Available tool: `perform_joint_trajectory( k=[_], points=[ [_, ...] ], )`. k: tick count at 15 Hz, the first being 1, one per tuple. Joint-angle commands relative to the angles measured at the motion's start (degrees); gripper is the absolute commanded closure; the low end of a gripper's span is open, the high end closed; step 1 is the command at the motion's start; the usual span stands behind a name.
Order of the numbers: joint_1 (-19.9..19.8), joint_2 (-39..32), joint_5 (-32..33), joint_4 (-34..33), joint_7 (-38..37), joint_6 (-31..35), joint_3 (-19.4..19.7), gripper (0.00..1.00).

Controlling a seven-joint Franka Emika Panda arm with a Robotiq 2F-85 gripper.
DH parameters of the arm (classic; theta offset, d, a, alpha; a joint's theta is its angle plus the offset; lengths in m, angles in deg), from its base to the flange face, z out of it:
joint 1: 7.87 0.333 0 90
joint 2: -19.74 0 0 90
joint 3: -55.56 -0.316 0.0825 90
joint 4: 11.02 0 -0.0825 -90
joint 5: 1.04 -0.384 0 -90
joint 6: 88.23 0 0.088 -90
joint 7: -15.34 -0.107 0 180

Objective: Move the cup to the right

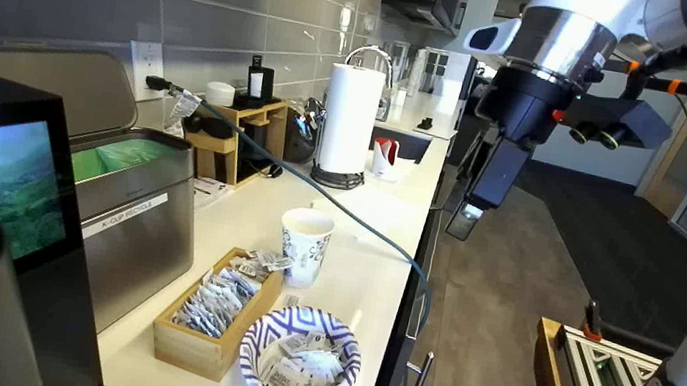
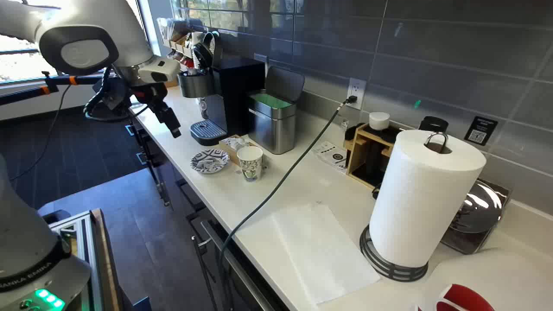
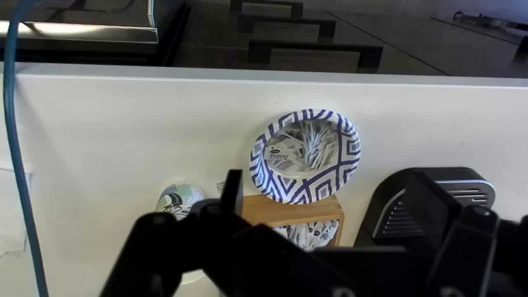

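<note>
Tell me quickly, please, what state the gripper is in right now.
Gripper: open and holding nothing, its fingers wide apart in the wrist view.

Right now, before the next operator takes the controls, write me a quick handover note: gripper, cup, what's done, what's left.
Gripper: open, holding nothing, raised clear of the counter.
Cup: the patterned paper cup stands upright on the counter, beside the wooden packet box and near the blue-patterned bowl.
Done: no grasp yet; whether the cup has been shifted cannot be told.
Left: probably lower to the cup, close on it, move it right and release. Whose right is meant is unclear.
</note>
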Motion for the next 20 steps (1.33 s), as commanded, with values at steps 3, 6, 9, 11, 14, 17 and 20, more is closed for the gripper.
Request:
perform_joint_trajectory(
  k=[3, 6, 9, 11, 14, 17, 20],
  points=[
    [-0.3, -0.2, -0.2, 0.7, 0.2, -0.3, -0.3, 0.0],
    [-0.3, -0.3, -0.2, 0.7, 0.2, -0.3, -0.3, 0.0],
    [-0.3, -0.3, -0.2, 0.7, 0.2, -0.3, -0.3, 0.0],
    [-2.5, -1.3, 0.0, 0.5, -1.1, -1.3, 0.9, 0.0],
    [-6.0, -3.3, 2.1, 0.5, 1.0, -2.1, 3.5, 0.0],
    [-9.9, -6.8, 4.7, -0.5, 1.3, -2.4, 5.1, 0.0],
    [-14.3, -11.6, 7.8, -3.4, -1.5, -2.1, 5.2, 0.0]
  ],
)
